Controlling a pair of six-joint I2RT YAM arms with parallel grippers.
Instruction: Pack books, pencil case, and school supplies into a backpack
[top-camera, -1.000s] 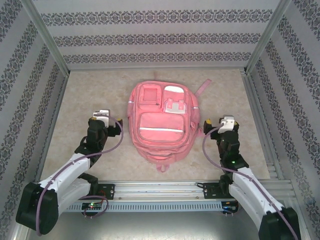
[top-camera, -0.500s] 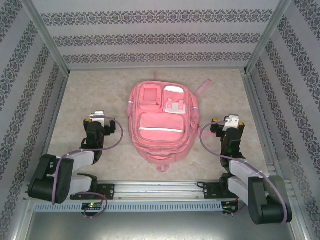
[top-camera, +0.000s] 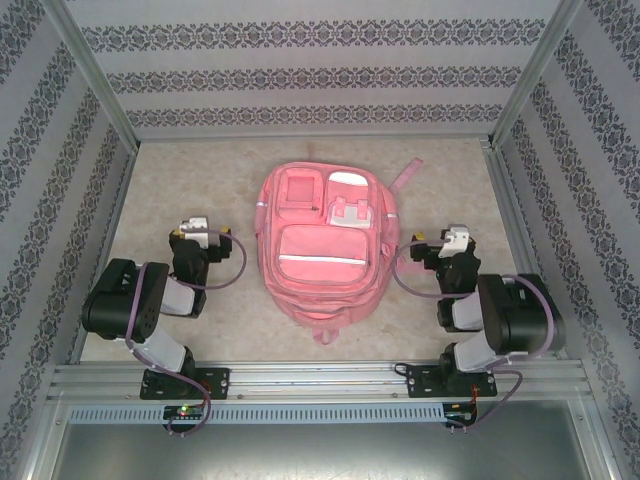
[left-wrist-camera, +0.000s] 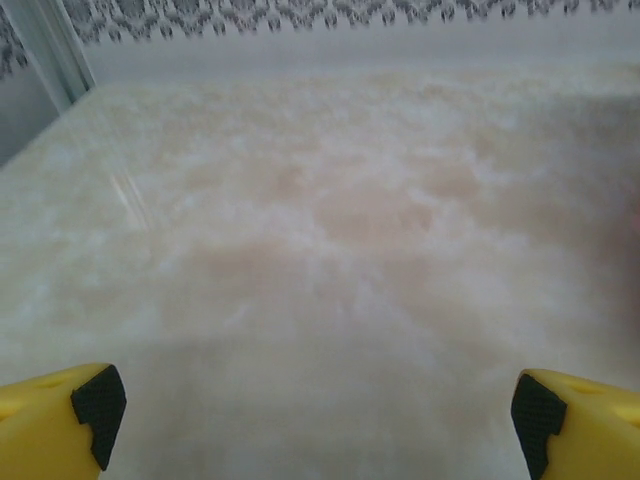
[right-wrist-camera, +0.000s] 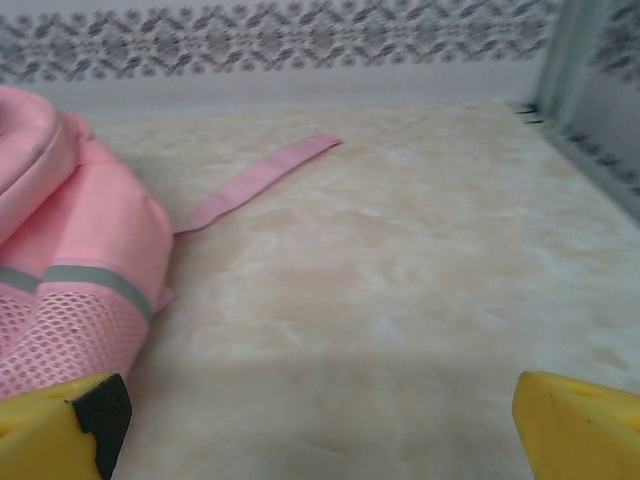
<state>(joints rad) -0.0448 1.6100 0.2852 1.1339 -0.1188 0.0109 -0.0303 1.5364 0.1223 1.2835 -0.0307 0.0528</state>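
Beside the backpack, both arms sit folded low, left fingers and right fingers spread wide, empty.

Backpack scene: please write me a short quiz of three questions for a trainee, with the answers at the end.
1. True or false: the backpack lies flat on the table.
2. The left gripper is: A) open, B) shut on a book, C) shut on a stapler.
3. What colour is the loose strap ahead of the right gripper?
Key: 1 true; 2 A; 3 pink.
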